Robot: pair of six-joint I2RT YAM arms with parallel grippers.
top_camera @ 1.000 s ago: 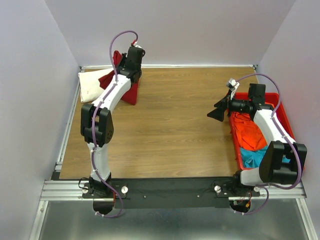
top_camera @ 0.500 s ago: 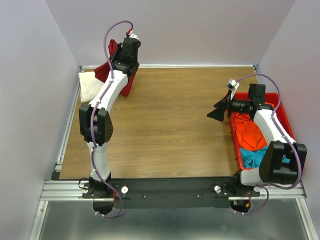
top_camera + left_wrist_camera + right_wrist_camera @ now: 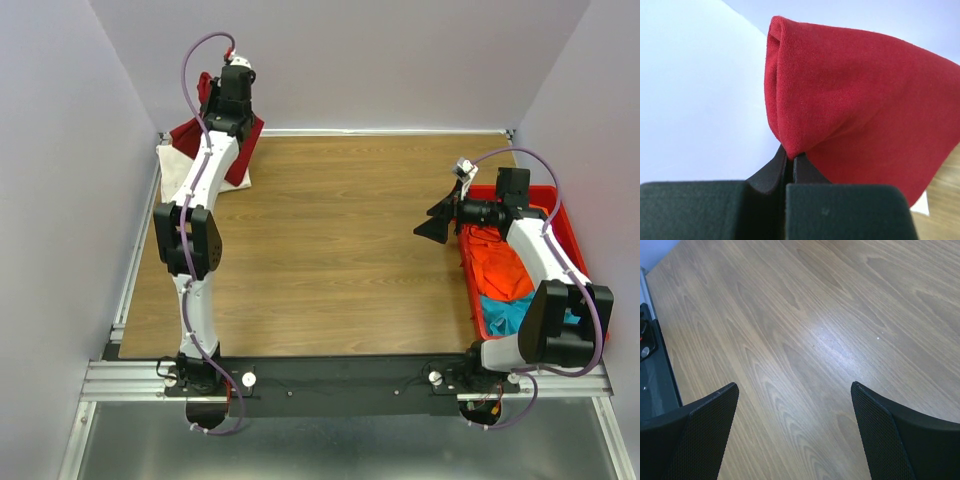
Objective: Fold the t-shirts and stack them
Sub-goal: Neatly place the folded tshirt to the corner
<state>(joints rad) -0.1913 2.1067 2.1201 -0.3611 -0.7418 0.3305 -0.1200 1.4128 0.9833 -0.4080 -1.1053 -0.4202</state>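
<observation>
Left gripper (image 3: pixel 788 160) pinches a dark red t-shirt (image 3: pixel 855 110), bunched just beyond its jaws. Right gripper (image 3: pixel 794 386) gapes wide — wooden table (image 3: pixel 805 315) between its jaws.

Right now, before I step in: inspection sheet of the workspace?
Surface: wooden table, no marks or spills seen.
Job's things: dark red t-shirt hangs from the left gripper at the far left corner, above the white t-shirt lying on the table. The orange t-shirt and teal t-shirt are bunched in the red bin on the right.
Clutter: nothing seen.
Grippers: left gripper shut on the dark red t-shirt. Right gripper open, holding nothing, above bare wood beside the bin.
Cables: purple cables loop along both arms, no snag seen.
Surroundings: pale walls on three sides, metal rail at the near edge.
</observation>
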